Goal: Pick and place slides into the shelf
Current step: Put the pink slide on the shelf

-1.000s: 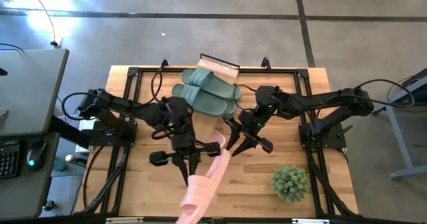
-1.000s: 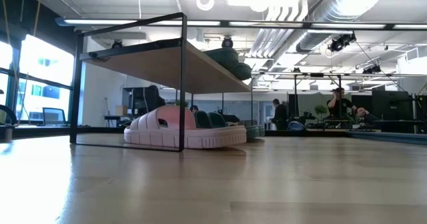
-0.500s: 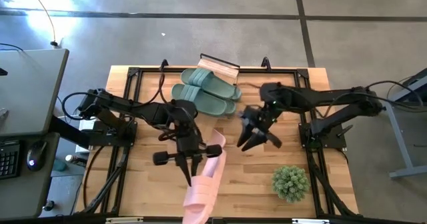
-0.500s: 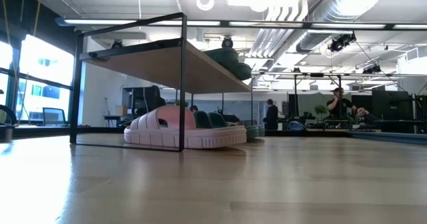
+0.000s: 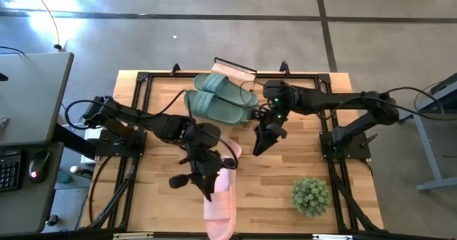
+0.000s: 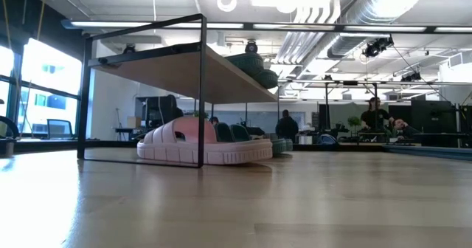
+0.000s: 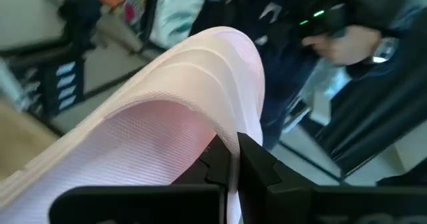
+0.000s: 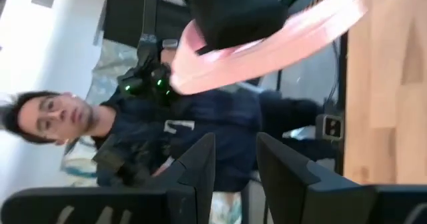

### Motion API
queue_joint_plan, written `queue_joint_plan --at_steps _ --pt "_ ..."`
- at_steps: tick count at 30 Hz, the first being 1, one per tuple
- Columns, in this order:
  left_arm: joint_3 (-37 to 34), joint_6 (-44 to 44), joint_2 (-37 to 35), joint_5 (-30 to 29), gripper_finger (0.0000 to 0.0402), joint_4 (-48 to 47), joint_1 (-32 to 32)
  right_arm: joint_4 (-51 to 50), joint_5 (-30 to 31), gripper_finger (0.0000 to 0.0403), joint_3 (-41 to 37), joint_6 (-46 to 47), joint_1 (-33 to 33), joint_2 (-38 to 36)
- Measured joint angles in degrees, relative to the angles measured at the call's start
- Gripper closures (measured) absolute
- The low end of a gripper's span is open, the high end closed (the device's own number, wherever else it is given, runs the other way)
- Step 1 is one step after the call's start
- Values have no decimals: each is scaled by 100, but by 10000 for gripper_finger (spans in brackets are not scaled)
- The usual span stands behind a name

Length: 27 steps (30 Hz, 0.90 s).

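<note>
**A:** Slides status: one pale pink slide (image 5: 220,201) is up off the surface (image 5: 153,197), clamped by the left gripper (image 5: 211,170) near the front edge. Its mate, the pink slide (image 6: 206,146), already sits on the lower tier of the shelf (image 6: 192,67). Green slides (image 5: 218,99) are on the shelf's top plank at the far side.

**B:** Left grip solid?

**A:** Clenched fully, pinching the edge of the held slide. In the left wrist view the fingertips (image 7: 233,164) bite only the rim of the soft rubber. My guess is that's the risk: thin pinch, long floppy slide hanging toward the front, so a swing toward the shelf could make it peel out or twist.

**B:** Right arm?

**A:** Right gripper (image 5: 263,138) hovers mid-surface, just in front of the shelf, fingers parted slightly, holding nothing. It sits roughly between the held slide and the shelf, so I'd judge a collision possible if the left goes straight in.

**B:** Anything else in the way?

**A:** Potted plant (image 5: 310,195) at the front right, well apart from the held slide. The slot beside the placed pink one looks tight under the plank; a tilted slide could catch the wire frame.
</note>
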Motion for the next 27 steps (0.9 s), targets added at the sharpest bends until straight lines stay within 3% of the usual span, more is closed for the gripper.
queue_joint_plan --at_steps 4,10,15,20,27 --pt "0 165 1 -597 402 -460 13 25 44 301 0 -219 176 160" --pt "0 230 2 -1110 401 -463 15 -272 803 302 0 -817 660 -122" --pt "0 619 22 -1669 402 -462 11 -2049 2572 302 2 -1674 1103 -620" --pt "6 882 245 -1830 402 -268 20 -3155 4432 302 2 -1720 1610 -979" --pt "333 1306 875 -1786 402 -298 -93 -3373 5551 302 1 -1304 2186 -1090"
